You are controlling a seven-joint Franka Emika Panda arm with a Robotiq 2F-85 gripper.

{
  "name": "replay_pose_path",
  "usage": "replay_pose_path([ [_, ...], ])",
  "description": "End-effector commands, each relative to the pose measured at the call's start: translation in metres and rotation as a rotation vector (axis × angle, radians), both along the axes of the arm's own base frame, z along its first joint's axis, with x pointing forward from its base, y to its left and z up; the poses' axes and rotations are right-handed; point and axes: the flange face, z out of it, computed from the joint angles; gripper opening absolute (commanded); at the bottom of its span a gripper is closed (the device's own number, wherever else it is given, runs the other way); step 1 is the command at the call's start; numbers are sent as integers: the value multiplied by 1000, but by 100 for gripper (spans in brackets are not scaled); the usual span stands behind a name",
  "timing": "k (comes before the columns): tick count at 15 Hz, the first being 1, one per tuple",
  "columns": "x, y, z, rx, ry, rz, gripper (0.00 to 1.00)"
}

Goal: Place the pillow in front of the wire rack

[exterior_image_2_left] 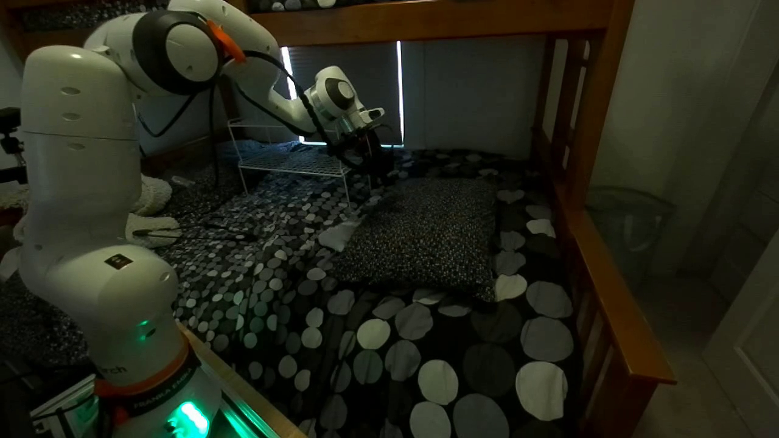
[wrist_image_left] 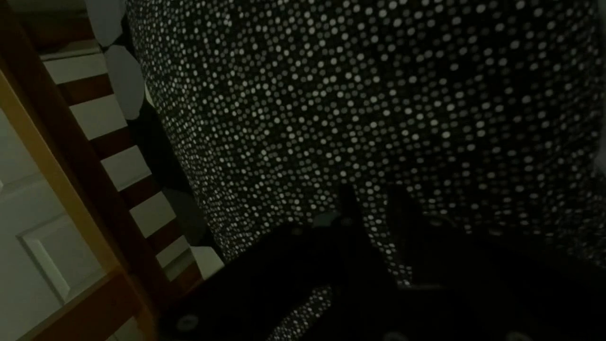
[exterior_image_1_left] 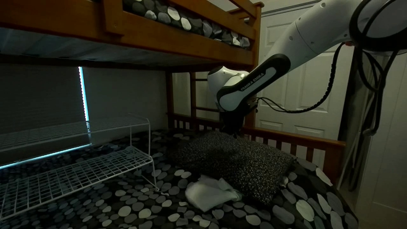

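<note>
The pillow is dark with small light speckles and lies flat on the bed; it shows in both exterior views [exterior_image_1_left: 244,160] [exterior_image_2_left: 426,234] and fills much of the wrist view [wrist_image_left: 331,104]. The white wire rack stands on the bed beside the pillow, in both exterior views [exterior_image_1_left: 95,170] [exterior_image_2_left: 292,165]; it is out of the wrist view. My gripper [wrist_image_left: 371,192] points down at the pillow's wall-side part, also in both exterior views [exterior_image_1_left: 233,131] [exterior_image_2_left: 380,176]. Its fingers are partly open, with pillow fabric showing in the narrow gap. I cannot tell whether the fingertips touch the pillow.
A pale cloth or bag [exterior_image_1_left: 208,193] lies between pillow and rack, also in an exterior view [exterior_image_2_left: 338,235]. The upper bunk's wooden rail [exterior_image_1_left: 190,44] hangs above the forearm's end. A slatted wooden bed end [exterior_image_2_left: 608,298] borders the mattress, also in the wrist view [wrist_image_left: 71,175].
</note>
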Motion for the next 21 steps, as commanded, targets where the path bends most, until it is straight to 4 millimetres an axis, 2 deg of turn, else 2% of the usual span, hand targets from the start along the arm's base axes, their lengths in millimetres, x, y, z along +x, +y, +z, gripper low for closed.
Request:
replay_pose_path([
  [1, 5, 6, 11, 16, 6, 96, 54],
  [5, 16, 40, -18, 58, 51, 231, 84],
  [7, 17, 60, -44, 35, 74, 280, 100],
  [10, 20, 82, -87, -37, 64, 257, 100],
  [13, 28, 94, -127, -83, 48, 225, 100],
  [14, 17, 90, -107, -53, 81, 241, 100],
  [16, 18, 93, -120, -59, 89, 240, 99],
  [21, 20, 91, -108, -56, 72, 238, 100],
])
